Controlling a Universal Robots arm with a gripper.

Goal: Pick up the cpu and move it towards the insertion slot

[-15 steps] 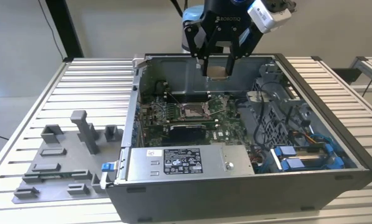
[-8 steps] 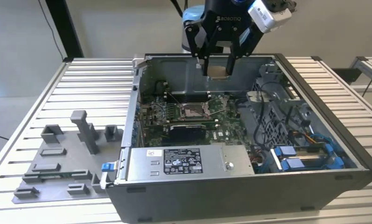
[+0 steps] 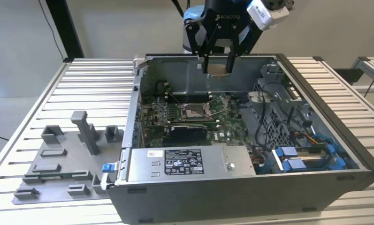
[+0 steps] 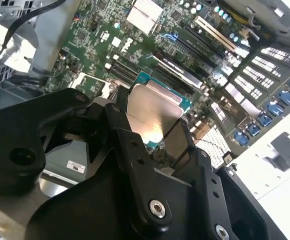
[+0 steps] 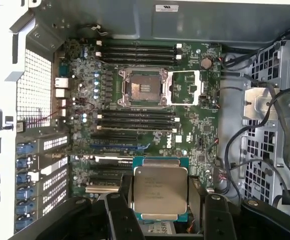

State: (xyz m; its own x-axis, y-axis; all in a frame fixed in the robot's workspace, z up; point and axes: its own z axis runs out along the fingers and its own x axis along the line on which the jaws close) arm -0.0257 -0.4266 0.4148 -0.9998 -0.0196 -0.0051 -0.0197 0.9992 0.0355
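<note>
Gripper [image 3: 218, 65] closed on the cpu [image 3: 218, 70], held level above open computer case [image 3: 362, 161], well apart from the insertion slot [image 5: 141, 88].

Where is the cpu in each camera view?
Exterior view: the cpu hangs in the pincer above the open case.
Second wrist view: cpu between black fingers.
First wrist view: cpu, held above the board.
Shared landmark: the insertion slot.
</note>
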